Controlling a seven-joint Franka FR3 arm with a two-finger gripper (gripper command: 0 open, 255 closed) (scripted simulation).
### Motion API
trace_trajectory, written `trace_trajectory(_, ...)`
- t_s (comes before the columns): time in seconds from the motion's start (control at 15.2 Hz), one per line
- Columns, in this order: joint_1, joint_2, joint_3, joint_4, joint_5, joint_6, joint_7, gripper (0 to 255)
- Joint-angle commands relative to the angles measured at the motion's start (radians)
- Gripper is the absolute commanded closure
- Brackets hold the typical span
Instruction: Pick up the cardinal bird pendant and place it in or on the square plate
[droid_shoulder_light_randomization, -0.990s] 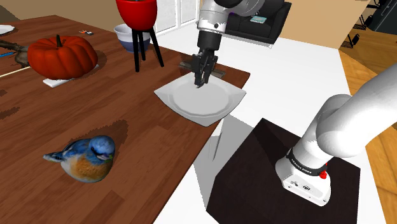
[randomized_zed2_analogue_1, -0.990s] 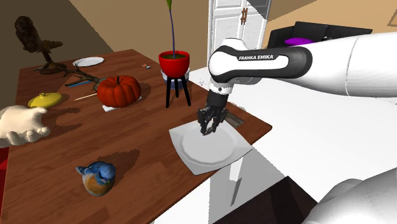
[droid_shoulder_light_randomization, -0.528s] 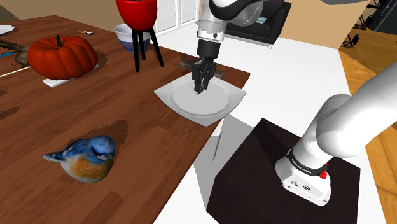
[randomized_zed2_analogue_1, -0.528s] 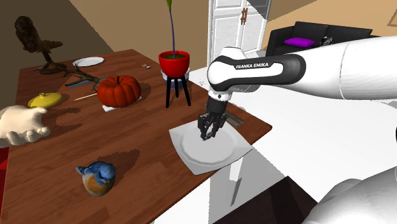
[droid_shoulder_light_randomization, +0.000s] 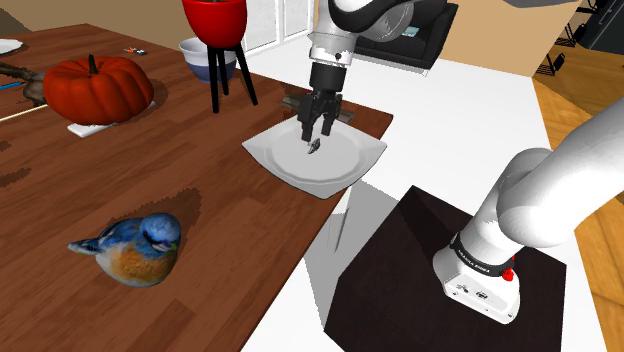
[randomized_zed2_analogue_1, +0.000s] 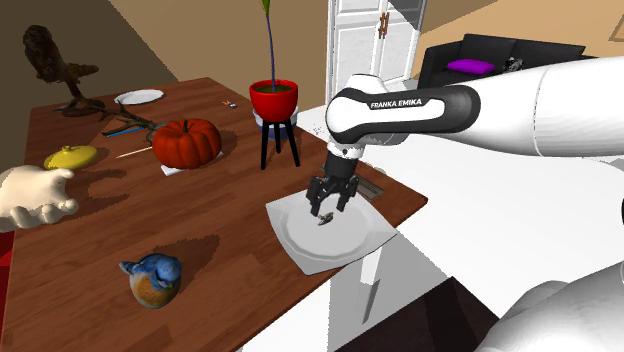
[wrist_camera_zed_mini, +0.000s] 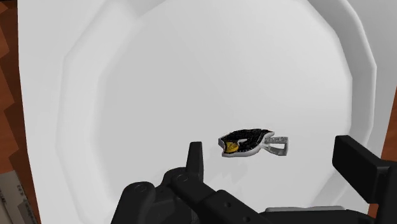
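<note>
Cardinal bird pendant (wrist_camera_zed_mini: 245, 142) lies flat in the round well of the white square plate (droid_shoulder_light_randomization: 345, 168). It reads dark with a yellow patch and a silvery loop. Gripper (droid_shoulder_light_randomization: 314, 131) hangs straight above it, fingers (wrist_camera_zed_mini: 195, 156) apart. The pendant sits between them but neither touches it, so it is not held. The plate is at the corner of the brown wooden table (droid_shoulder_light_randomization: 200, 200).

The placing looks done; only the retreat is left. Risks:
- A sideways or tilted lift could let a fingertip clip the pendant and skate it across the smooth plate or over the rim.
- A low fingertip could nudge the plate toward the table edge.
- A wide swing could hit the red planter on its black stand (randomized_zed2_analogue_1: 274, 110) nearby.
</note>
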Motion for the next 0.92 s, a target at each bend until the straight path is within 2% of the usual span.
trace_trajectory(0.0, 0.000, 0.000, 0.000, 0.000, 0.000, 0.000, 0.000, 0)
trace_trajectory(0.07, 0.000, 0.000, 0.000, 0.000, 0.000, 0.000, 0.000, 0)
trace_trajectory(0.33, -0.017, -0.008, -0.026, 0.112, -0.021, -0.125, 0.008, 0)
trace_trajectory(0.86, -0.017, -0.008, -0.026, 0.112, -0.021, -0.125, 0.008, 0)
